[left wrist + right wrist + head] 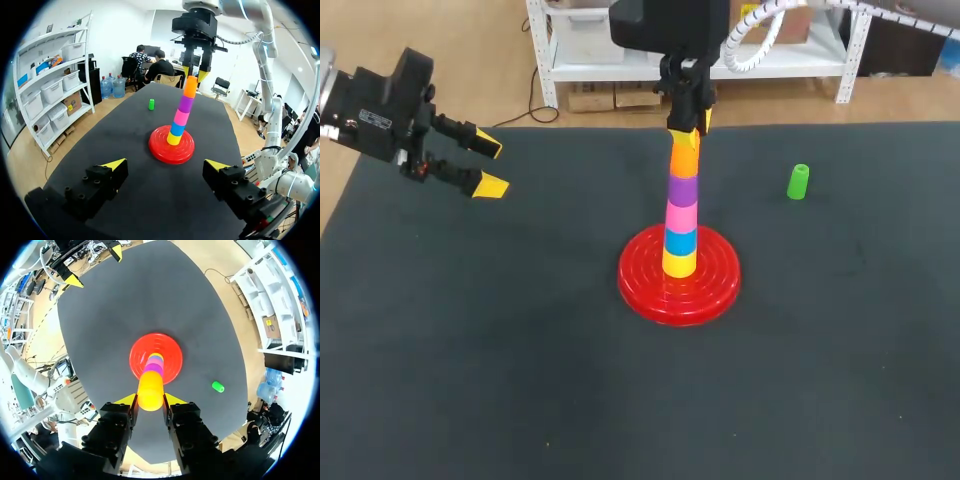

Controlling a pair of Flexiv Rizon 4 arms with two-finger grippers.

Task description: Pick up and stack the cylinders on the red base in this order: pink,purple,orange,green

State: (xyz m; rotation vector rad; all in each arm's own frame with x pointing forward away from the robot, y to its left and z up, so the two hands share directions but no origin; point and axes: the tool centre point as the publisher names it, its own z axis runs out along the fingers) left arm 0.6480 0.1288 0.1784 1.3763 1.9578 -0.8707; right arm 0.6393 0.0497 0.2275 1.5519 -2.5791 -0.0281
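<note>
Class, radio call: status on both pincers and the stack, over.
Left pincer open, aside. Right pincer shut on orange cylinder atop purple cylinder. Green cylinder lies apart, unobstructed.

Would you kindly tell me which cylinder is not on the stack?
The green cylinder, alone and apart from the red base; every other one is stacked on it.

Stack mid-counter (470,380), one piece apart to the right.
Red ringed plastic base (678,290) carries the cylinder stack (680,225). Orange plastic cylinder (684,160) sits topmost, pinched from above by right claw (688,130). Green plastic cylinder (798,182) is right-rear of base, left claw (491,167) far left.
</note>
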